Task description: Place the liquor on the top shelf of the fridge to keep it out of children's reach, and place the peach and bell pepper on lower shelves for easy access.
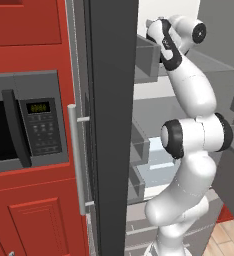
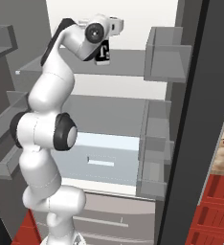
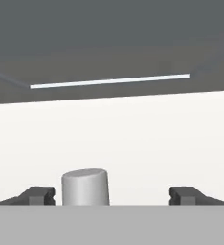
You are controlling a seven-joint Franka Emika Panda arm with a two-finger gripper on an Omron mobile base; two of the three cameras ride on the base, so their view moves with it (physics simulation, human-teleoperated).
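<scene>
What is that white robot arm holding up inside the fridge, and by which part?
Nothing. The gripper is open: its fingertips stand apart on either side of the small square dark liquor bottle's pale cap, touching neither side.

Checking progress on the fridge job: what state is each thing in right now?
fridge: door open.
gripper: open, fingertips apart on either side of the liquor's cap, not touching it.
liquor: upright at the top shelf, released.
top shelf: bears the liquor.
microwave: door shut, display lit.
</scene>
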